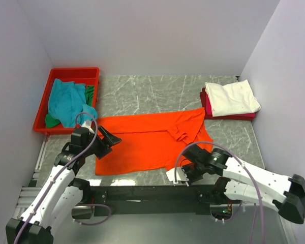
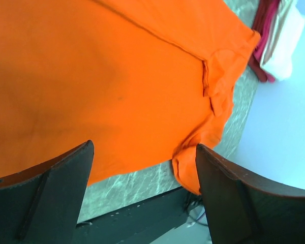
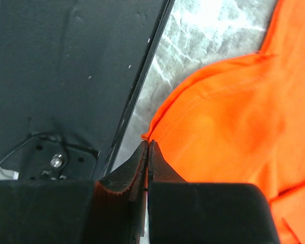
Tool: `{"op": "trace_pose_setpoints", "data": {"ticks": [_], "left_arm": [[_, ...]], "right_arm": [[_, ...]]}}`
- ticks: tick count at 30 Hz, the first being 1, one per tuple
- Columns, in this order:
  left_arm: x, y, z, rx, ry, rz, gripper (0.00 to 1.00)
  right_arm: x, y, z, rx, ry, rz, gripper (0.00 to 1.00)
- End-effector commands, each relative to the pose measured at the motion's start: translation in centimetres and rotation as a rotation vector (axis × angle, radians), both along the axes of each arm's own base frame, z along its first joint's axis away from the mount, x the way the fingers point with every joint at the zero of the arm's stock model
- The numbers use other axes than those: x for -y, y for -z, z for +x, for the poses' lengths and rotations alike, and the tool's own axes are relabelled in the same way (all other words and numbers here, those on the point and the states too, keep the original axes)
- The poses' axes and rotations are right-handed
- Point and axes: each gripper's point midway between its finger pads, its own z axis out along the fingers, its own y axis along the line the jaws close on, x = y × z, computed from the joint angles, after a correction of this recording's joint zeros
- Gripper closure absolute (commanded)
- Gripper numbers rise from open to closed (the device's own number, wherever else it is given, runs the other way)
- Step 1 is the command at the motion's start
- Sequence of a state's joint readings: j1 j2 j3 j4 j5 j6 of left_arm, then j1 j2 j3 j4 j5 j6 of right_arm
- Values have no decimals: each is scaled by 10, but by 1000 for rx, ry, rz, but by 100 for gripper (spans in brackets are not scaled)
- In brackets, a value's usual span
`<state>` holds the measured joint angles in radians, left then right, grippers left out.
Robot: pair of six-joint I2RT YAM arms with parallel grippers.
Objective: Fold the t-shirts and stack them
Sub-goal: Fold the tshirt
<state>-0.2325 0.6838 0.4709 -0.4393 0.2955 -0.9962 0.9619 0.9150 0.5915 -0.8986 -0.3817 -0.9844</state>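
Orange t-shirt [image 1: 142, 140] lay spread mid-table, its near edge just beside the table [image 1: 142, 91] lip.

Right gripper [image 3: 147, 147] sat at the near-right corner of the cloth, jaws pressed together. Wrist view showed the orange hem meeting the tips, but I couldn't tell whether any fabric was actually between them.

Risk 1: thin or empty pinch. The corner would drop on lift and the fold would come out lopsided.

Left gripper [image 1: 108, 137] hovered over the shirt's left edge, jaws spread wide, holding nothing.

Risk 2: lifting one side only would drag and skew the cloth, and the near corner could slide off the lip.

Risk 3: the sleeve bunched on the right side could get folded in as a lump.

Further back, the teal t-shirt [image 1: 66, 101] and green t-shirt [image 1: 90, 91] were heaped in the red tray [image 1: 43, 109] at far left. The white t-shirt [image 1: 231, 96] sat folded on the magenta-red t-shirt [image 1: 207, 104] at far right, near the orange sleeve.

Risk 4: a sloppy sweep toward that stack could knock it askew.
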Motion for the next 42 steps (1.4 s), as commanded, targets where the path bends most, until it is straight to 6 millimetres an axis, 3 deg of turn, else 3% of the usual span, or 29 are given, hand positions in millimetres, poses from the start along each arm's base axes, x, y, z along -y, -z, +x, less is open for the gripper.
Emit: {"op": "trace_pose_setpoints", "data": {"ticks": [1, 12, 18, 22, 25, 32, 37, 42], "left_arm": [[-10, 9, -5, -77, -110, -12, 13], [-42, 16, -17, -239, -398, -4, 20], [-52, 38, -37, -428, -483, 56, 20], [-59, 48, -44, -509, -545, 95, 35], [-61, 52, -49, -565, -563, 138, 44], [-66, 63, -71, -708, -551, 343, 44], [-85, 74, -88, -792, -557, 507, 44], [-91, 80, -86, -794, -604, 534, 49]], "right_arm": [[10, -18, -10, 0, 12, 43, 100], [26, -40, -8, 85, 57, 98, 100], [28, -38, -1, 130, 71, 99, 100], [23, -38, 10, 180, 102, 136, 100], [17, -40, 16, 198, 122, 166, 100], [14, -37, 28, 225, 166, 175, 100], [15, -38, 29, 233, 174, 194, 100], [16, -38, 30, 233, 182, 196, 100]]}}
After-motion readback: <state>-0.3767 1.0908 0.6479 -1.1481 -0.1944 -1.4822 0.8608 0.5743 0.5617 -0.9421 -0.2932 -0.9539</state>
